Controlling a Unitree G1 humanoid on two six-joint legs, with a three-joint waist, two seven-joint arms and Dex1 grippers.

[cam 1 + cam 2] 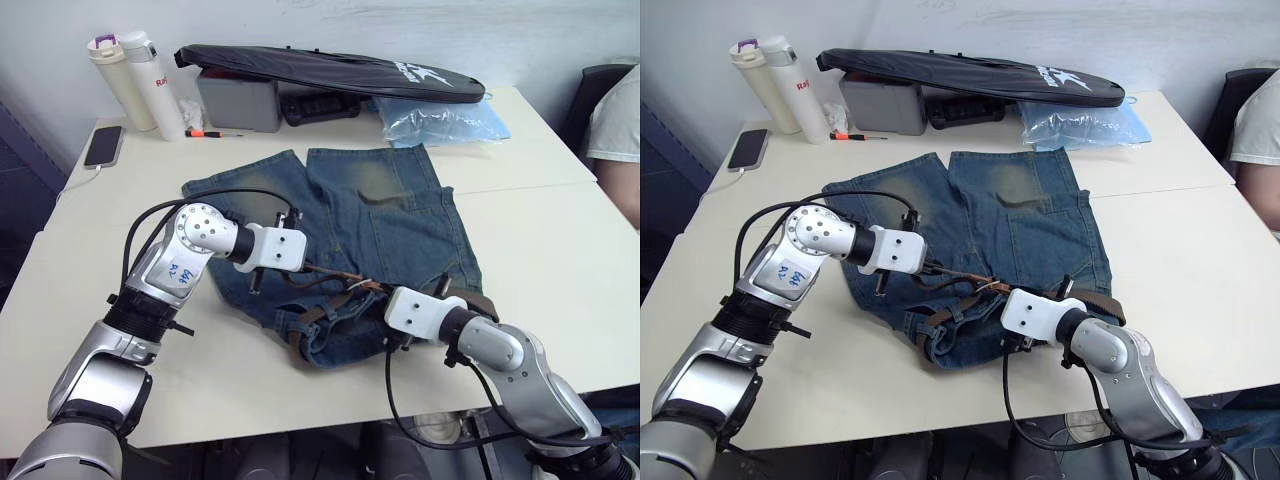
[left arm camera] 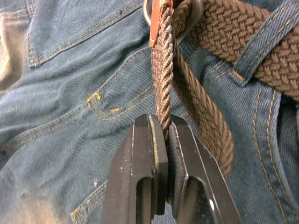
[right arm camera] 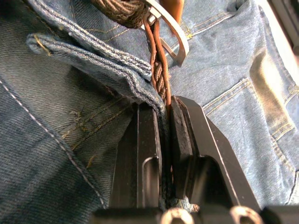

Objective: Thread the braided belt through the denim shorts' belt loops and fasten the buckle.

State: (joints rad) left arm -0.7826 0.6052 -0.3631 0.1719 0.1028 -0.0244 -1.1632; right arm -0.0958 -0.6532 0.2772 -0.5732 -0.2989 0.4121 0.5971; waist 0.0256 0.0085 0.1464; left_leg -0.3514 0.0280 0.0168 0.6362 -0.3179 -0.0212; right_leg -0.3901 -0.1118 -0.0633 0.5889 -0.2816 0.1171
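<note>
At the waistband of the denim shorts (image 1: 390,225) on the counter (image 1: 560,250), the left hand (image 2: 161,140) and right hand (image 3: 166,109) both clamp the braided belt (image 2: 163,70) beside its buckle (image 3: 174,32). Opposed pulling could probably drag the strap from either grip or bunch the denim.

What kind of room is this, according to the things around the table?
Probably an office or lab used as a work area, not a home. The plain white table carries a charging phone, two drink bottles and a grey case, and a person sits beside it.
</note>
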